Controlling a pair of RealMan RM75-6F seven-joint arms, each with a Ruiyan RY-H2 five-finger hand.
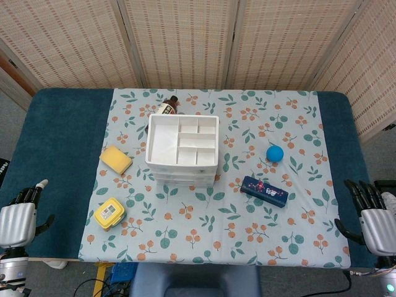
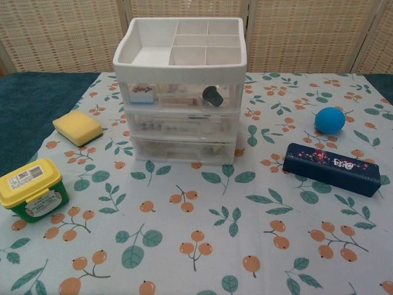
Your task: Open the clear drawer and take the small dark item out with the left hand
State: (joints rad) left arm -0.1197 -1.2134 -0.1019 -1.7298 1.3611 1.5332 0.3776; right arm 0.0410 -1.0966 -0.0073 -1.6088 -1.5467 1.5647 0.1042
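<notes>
A white drawer unit [image 1: 182, 151] [image 2: 180, 92] with three clear drawers stands in the middle of the floral cloth, all drawers pushed in. Through the top drawer's clear front [image 2: 178, 95] I see a small dark item [image 2: 213, 95] at its right side. My left hand [image 1: 20, 218] hangs at the table's near left edge, fingers apart, holding nothing. My right hand [image 1: 371, 221] hangs at the near right edge, likewise open and empty. Both are far from the unit and neither shows in the chest view.
A yellow sponge [image 1: 116, 159] [image 2: 77, 128] lies left of the unit and a yellow-lidded green box [image 1: 109, 213] [image 2: 32, 188] nearer me. A blue ball [image 1: 275, 153] [image 2: 330, 120] and a dark blue case [image 1: 264, 190] [image 2: 331, 169] sit to the right. A brown bottle [image 1: 167, 106] lies behind the unit.
</notes>
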